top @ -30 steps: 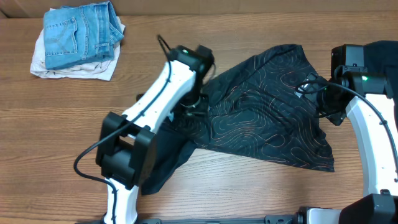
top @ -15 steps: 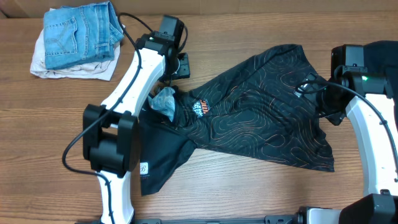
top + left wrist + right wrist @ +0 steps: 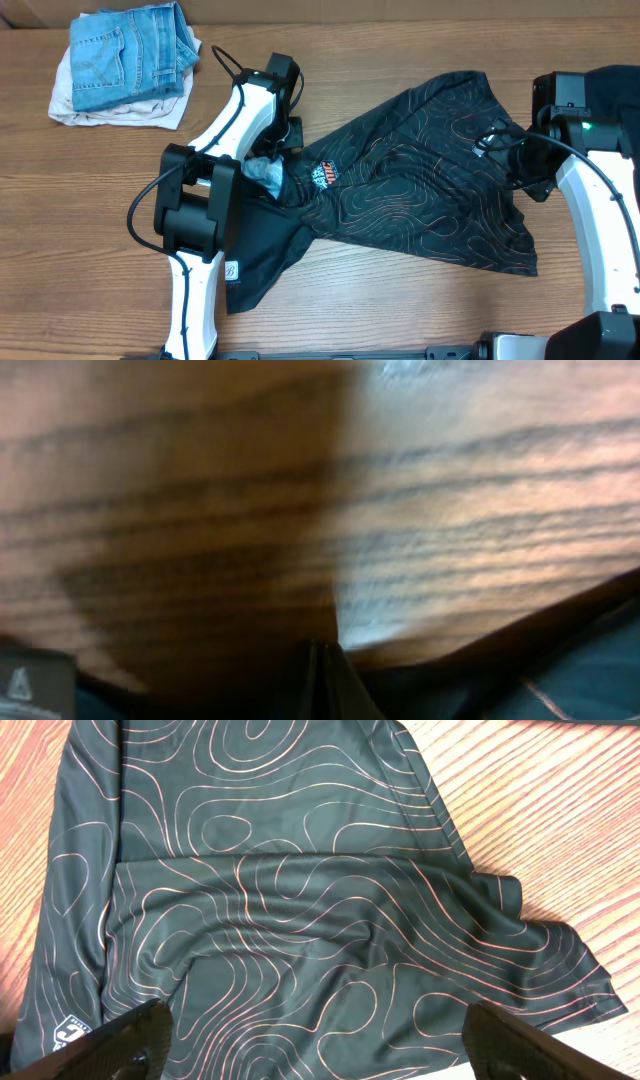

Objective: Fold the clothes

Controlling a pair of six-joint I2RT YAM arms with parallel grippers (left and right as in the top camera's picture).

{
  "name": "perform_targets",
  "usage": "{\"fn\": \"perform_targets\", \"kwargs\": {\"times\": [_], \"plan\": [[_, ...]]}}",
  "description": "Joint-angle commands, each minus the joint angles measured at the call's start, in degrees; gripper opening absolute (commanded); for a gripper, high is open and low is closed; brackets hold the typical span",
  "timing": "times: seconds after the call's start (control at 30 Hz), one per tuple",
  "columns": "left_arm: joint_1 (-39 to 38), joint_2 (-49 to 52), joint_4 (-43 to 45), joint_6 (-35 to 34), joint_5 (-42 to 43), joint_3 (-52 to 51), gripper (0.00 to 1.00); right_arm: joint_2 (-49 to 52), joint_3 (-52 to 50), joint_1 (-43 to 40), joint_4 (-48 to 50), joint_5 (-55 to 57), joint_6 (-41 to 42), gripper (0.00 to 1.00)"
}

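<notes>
The clothes, a black jersey [image 3: 420, 200] with fine orange contour lines, lie crumpled across the middle of the table. An orange and white logo [image 3: 325, 175] faces up beside the light-blue inside of the collar [image 3: 265, 172]. My left gripper [image 3: 288, 128] sits at the jersey's far left edge. In the blurred left wrist view it [image 3: 325, 660] is shut, its tips over bare wood and dark cloth [image 3: 560, 680] just beside it. No cloth shows between the tips. My right gripper [image 3: 320, 1050] hangs wide open above the jersey's [image 3: 300, 920] right part, touching nothing.
Folded blue jeans [image 3: 130, 50] rest on a white garment [image 3: 120, 112] at the far left corner of the wooden table [image 3: 80, 220]. The right arm [image 3: 590, 200] stands along the right edge. The left arm covers part of the jersey's left side.
My left gripper moved from near the collar sideways and down to the jersey's edge and shut. The logo and collar lining became visible. The right arm stayed put.
</notes>
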Motion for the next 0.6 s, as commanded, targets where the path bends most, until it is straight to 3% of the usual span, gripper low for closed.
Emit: {"fn": "perform_targets", "kwargs": {"times": [0.0,0.33,0.57], "plan": [[-0.3,-0.8,-2.8,1.1,0.4,1.9,0.04,0.1,-0.2,-0.2,0.2,-0.4,-0.2,0.96],[-2.0,-16.9,-19.6,-2.7,-0.4,3.0,0.04,0.1,-0.2,-0.2,0.5,-0.4,-0.2,0.96],[-6.2,-17.9,-29.9,-2.1,2.1,1.6,0.04,0.1,-0.2,-0.2,0.8,-0.4,-0.2,0.96]]}}
